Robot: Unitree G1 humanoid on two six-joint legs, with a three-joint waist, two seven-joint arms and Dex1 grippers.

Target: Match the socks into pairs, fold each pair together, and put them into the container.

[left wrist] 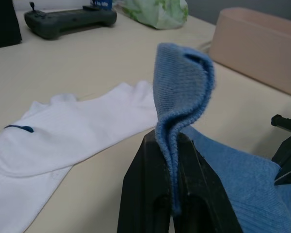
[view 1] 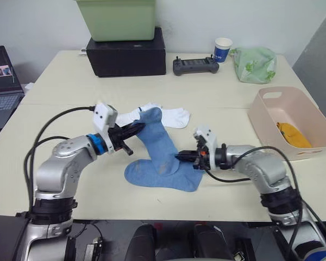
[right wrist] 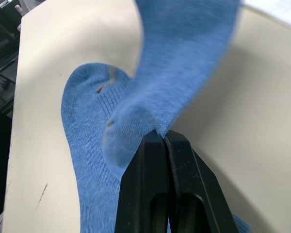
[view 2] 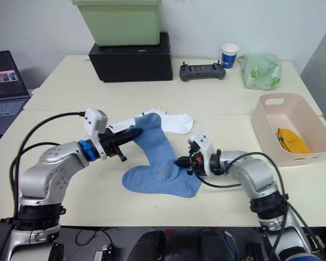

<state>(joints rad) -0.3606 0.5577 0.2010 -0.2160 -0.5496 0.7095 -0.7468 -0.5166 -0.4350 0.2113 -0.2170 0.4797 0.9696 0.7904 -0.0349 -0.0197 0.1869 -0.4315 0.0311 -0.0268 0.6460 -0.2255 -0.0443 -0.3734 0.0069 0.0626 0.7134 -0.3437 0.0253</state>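
Nearest the robot, a light blue sock lies on the cream table, flat on the surface, with a second one lifted over it. The right gripper has its two black fingers pressed together on the lifted sock's near edge — the right wrist view shows fabric pinched at the very tips, with no gap between them. The left gripper is clamped on the raised cuff end, the knit folded between its narrow fingers and standing up above them. These are two blue socks, one above the other. Just beyond the lifted cuff, the white socks lie flat on the table, one with a small dark mark seen in the left wrist view. Off to the right stands the pale pink container, holding a mustard-orange bundle — well apart from both grippers. Along the far edge sit a black box with a light green bin on top, a dark controller, a paper cup and a pale green bag.
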